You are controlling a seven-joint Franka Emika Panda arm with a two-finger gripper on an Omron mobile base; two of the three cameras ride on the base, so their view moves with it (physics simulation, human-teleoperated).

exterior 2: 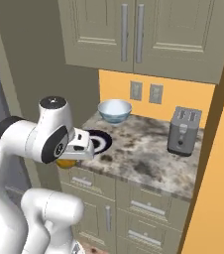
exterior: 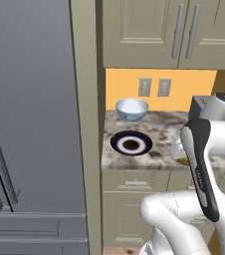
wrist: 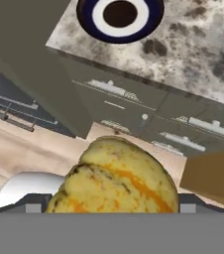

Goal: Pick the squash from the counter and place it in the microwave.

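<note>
Carrying the squash [wrist: 118, 176] off the surface [wrist: 193, 44] — apparently clamped in the hand [wrist: 115, 208], fingertips hidden — hanging beyond the front edge; placing in the microwave remaining.

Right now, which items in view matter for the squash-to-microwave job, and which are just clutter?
Job items:
- squash, held up off the counter, close in front of the hand camera
- gripper, carrying it
- counter, where it came from

Clutter:
- bowl, at the back of the counter
- dark-rimmed plate, near the front edge
- toaster
- wall outlets
</note>
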